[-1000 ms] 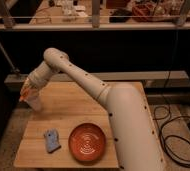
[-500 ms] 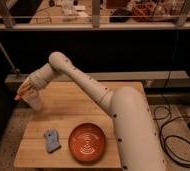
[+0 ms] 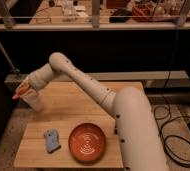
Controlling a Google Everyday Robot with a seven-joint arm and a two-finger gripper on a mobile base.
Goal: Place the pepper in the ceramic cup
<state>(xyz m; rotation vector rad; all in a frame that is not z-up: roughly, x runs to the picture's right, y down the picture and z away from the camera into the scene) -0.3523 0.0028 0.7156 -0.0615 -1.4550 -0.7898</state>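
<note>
The gripper (image 3: 23,91) is at the left of the frame, just above the ceramic cup (image 3: 36,103). Its fingers look closed on the pepper (image 3: 17,95), which hangs in the air and pokes out as an orange-red sliver to the left of the cup's rim. The white arm (image 3: 88,87) stretches all the way across from the lower right.

The danger is alignment. The pepper's tip appears to sit outside the mouth of the cup, not over it. If the fingers let go here, I'd expect the pepper to clip the rim or miss altogether. The cup stands close to the left edge of the wooden tabletop (image 3: 73,110), so a miss could send the pepper off the edge and onto the floor.

The cup is also narrow and looks light. If the gripper comes down off-centre, it could knock the cup over or shove it towards that edge.

The pepper is also held at a slant. If it goes in sideways, it may end up lying across the rim.

The orange-brown ribbed bowl (image 3: 88,143) and a small blue-grey object (image 3: 51,140) sit well apart at the bottom of the frame, out of harm's way.
</note>
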